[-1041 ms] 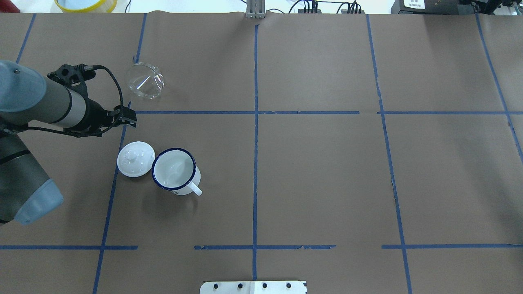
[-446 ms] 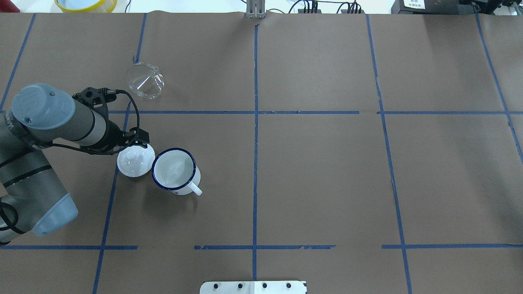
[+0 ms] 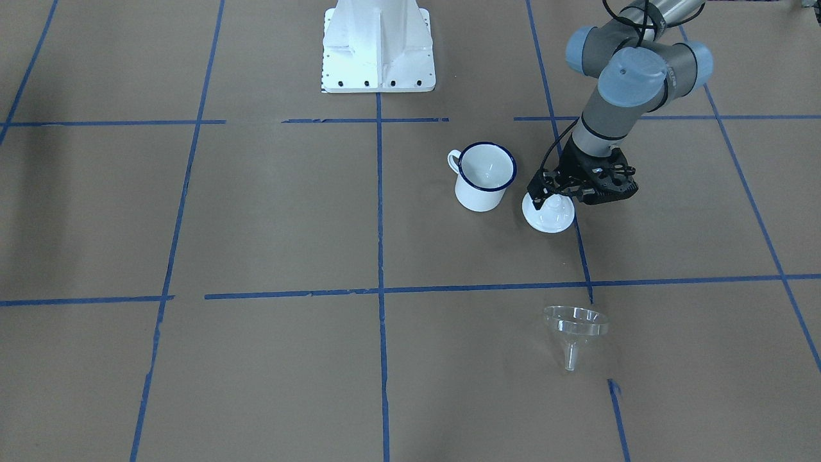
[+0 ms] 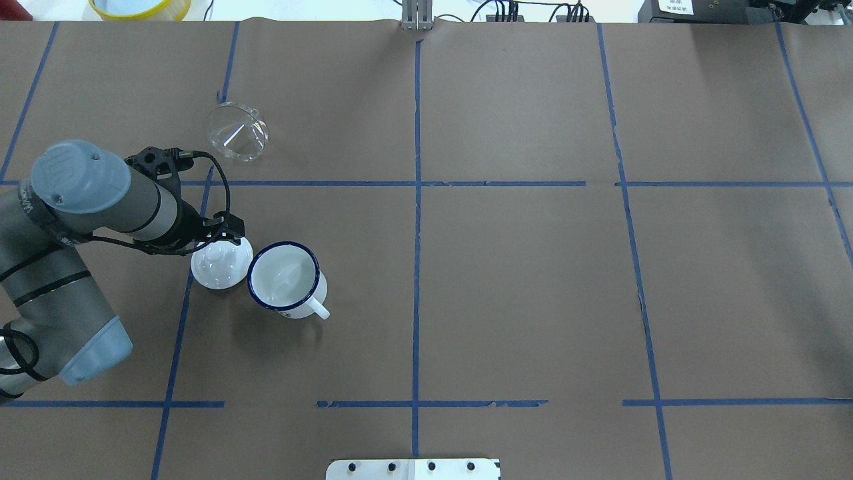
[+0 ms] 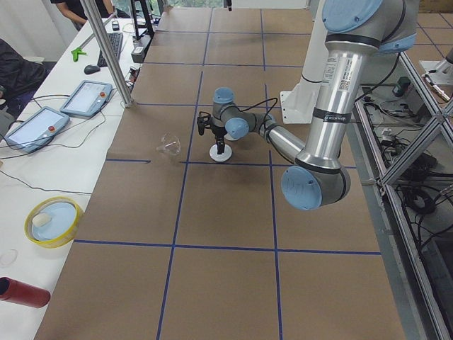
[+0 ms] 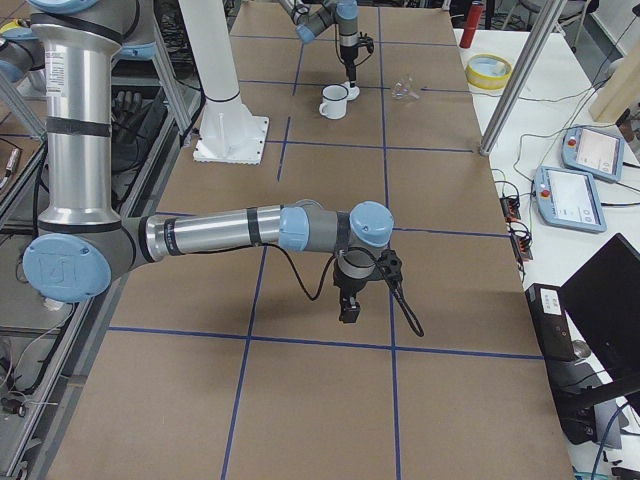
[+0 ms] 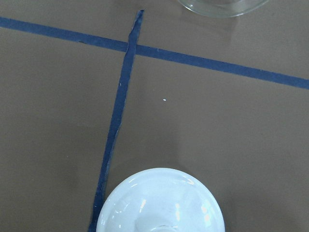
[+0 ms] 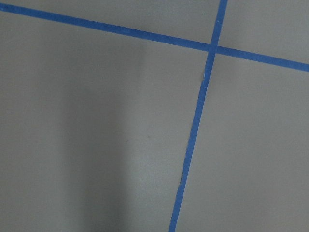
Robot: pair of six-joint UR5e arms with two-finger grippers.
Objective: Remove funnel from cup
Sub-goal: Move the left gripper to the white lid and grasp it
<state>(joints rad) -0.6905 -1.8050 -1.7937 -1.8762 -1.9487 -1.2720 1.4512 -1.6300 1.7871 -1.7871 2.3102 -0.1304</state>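
Observation:
The clear funnel (image 4: pixel 235 132) lies on the brown table, out of the cup and well beyond it; it also shows in the front view (image 3: pixel 575 323) and at the top of the left wrist view (image 7: pixel 222 6). The white cup (image 4: pixel 285 277) with the blue rim stands upright and empty (image 3: pixel 485 176). My left gripper (image 4: pixel 223 235) hovers just above the far edge of a white lid (image 4: pixel 216 267), open and empty. My right gripper (image 6: pixel 351 308) hangs over bare table far from the cup; it is empty, but I cannot tell whether it is open.
The white lid with a knob (image 3: pixel 548 218) lies beside the cup and fills the bottom of the left wrist view (image 7: pixel 161 203). A yellow bowl (image 4: pixel 140 7) sits past the far edge. The white robot base (image 3: pixel 378 45) stands on the near side of the cup.
My left arm has swung from near the funnel toward the robot's side and now sits over the lid. The funnel, cup and lid have not moved.

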